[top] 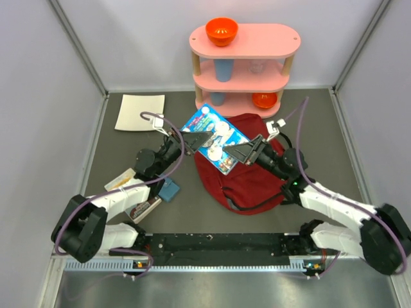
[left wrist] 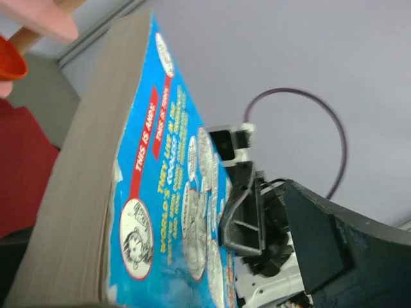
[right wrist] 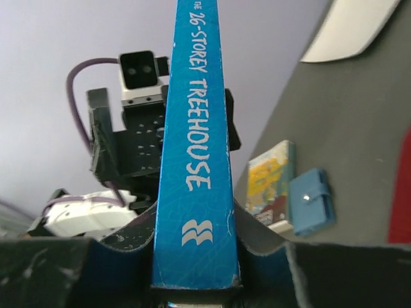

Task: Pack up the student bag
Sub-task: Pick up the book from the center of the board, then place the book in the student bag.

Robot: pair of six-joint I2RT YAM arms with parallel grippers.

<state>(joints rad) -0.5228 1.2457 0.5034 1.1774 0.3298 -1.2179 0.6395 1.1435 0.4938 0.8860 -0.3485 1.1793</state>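
1. Table (top: 334,147): dark grey top; the student bag lies on it.
2. Pink shelf (top: 282,38): three tiers, behind the bag, close to its far edge.
3. The student bag (top: 253,186): dark red, slumped flat, black strap at its near edge; it lies at mid-table, a little toward my right arm.
4. Blue book (top: 215,131): "26-Storey Treehouse" on the spine, held in the air over the bag's far-left part.
5. My right pincer (top: 239,153): above the bag, clamped on the book's spine, a finger pressed to each cover.
6. My left pincer (top: 196,139): above the bag's left edge, jaws spread apart astride the book's page edge.
7. White sheet (top: 140,111): well left of the bag, toward the back.
8. Second book (right wrist: 266,179): yellow cover, left of the bag.
9. Blue wallet (top: 169,190): between that book and the bag.
10. Orange bowls: one on the shelf's top tier (top: 221,30), one on the lowest (top: 264,99), just behind the bag.
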